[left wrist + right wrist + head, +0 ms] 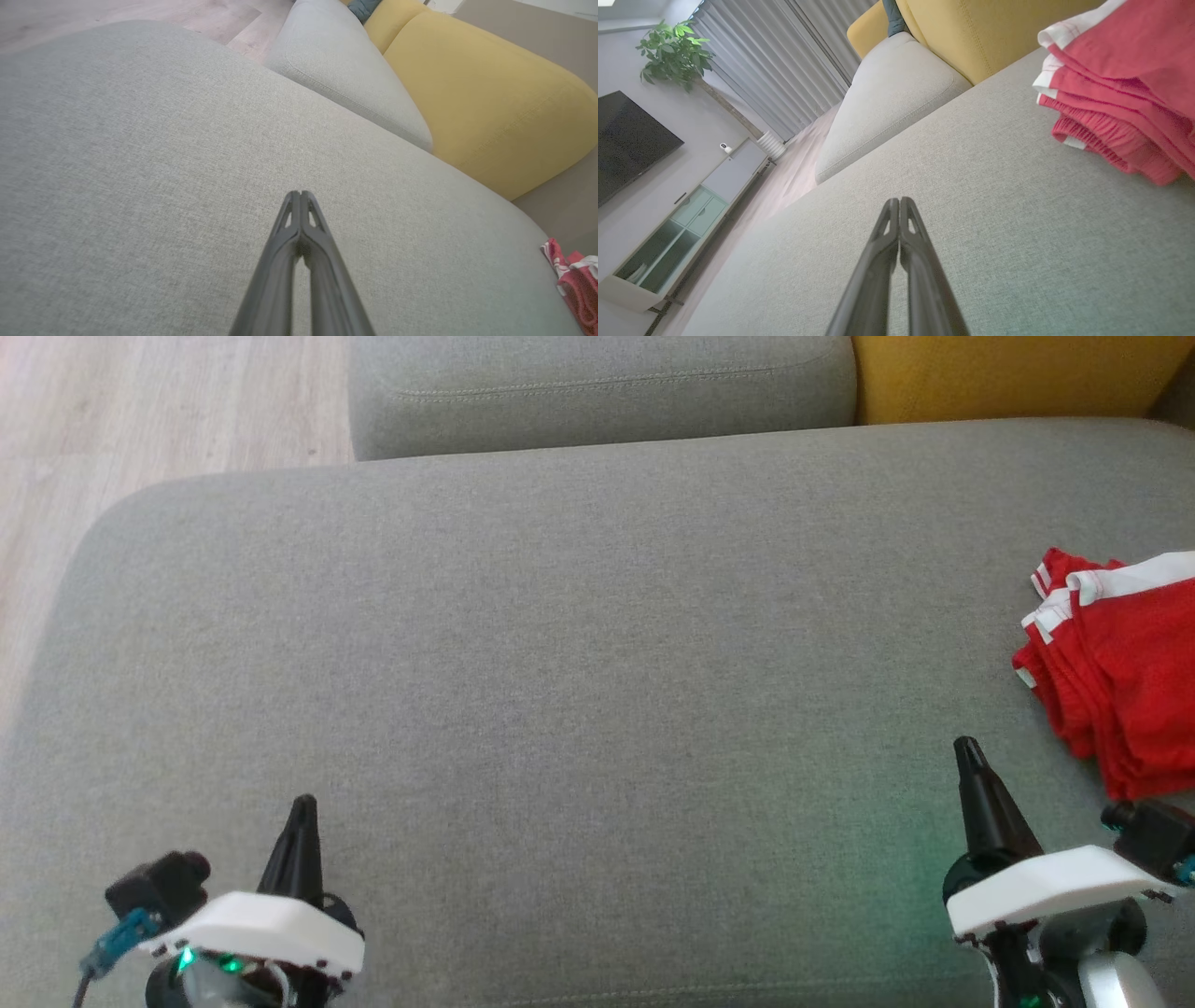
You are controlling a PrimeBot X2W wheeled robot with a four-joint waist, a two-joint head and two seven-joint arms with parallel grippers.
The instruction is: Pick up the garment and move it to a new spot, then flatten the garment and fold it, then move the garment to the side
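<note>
The garment [1125, 663] is red with white stripes and lies folded in layers at the right edge of the grey sofa seat [579, 644]. The folded garment [1125, 88] fills the upper right of the right wrist view, and a corner of the garment [577, 280] peeks in at the lower right of the left wrist view. My right gripper [966, 747] is shut and empty, just left of and nearer than the pile. Over the seat's near left part, my left gripper [304, 803] is shut and empty too. Both grippers' fingers meet at the tips: left [300, 193], right [896, 200].
A grey cushion [597, 387] and a yellow cushion [1013, 373] stand behind the seat. Wooden floor [140, 420] lies beyond the seat's left edge. A TV cabinet [677, 233], a potted plant [675, 53] and curtains stand farther off.
</note>
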